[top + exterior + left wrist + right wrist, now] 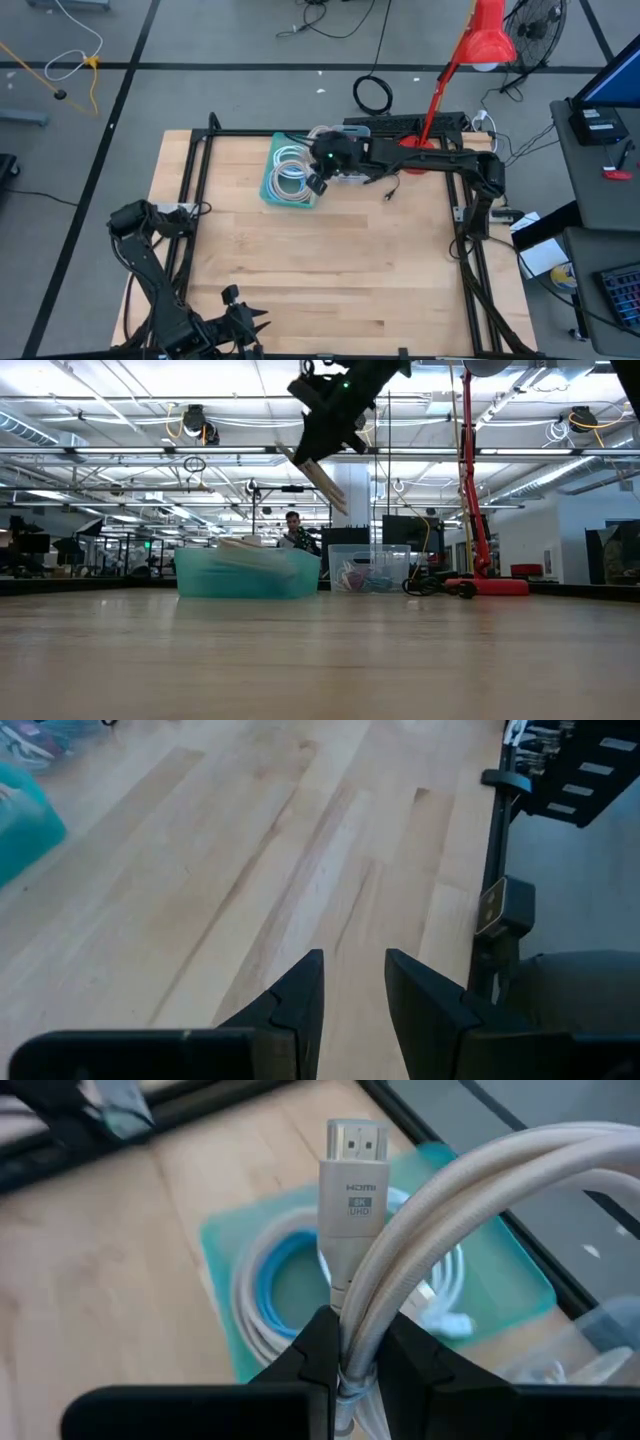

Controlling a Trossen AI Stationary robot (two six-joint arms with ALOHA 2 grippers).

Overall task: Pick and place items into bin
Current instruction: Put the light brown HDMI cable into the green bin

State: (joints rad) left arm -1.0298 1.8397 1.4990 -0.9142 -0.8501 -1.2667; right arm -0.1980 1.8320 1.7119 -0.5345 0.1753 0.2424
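Right gripper (345,1350) clenches a beige HDMI cable (352,1190) above the teal bin (225,1240); the coil's far loop is cut off, apparently hanging aslant. Left gripper (352,985), released, waits at the table's near edge.

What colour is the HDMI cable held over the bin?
Beige HDMI cable, clearest in the right wrist view.

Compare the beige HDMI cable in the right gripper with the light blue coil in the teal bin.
The beige HDMI cable hangs in the air above the teal bin, clamped in the right gripper; the light blue coil lies flat inside that bin. The beige cable's plug stands upright in plain sight; no plug shows on the blue coil. Both are looped cables.
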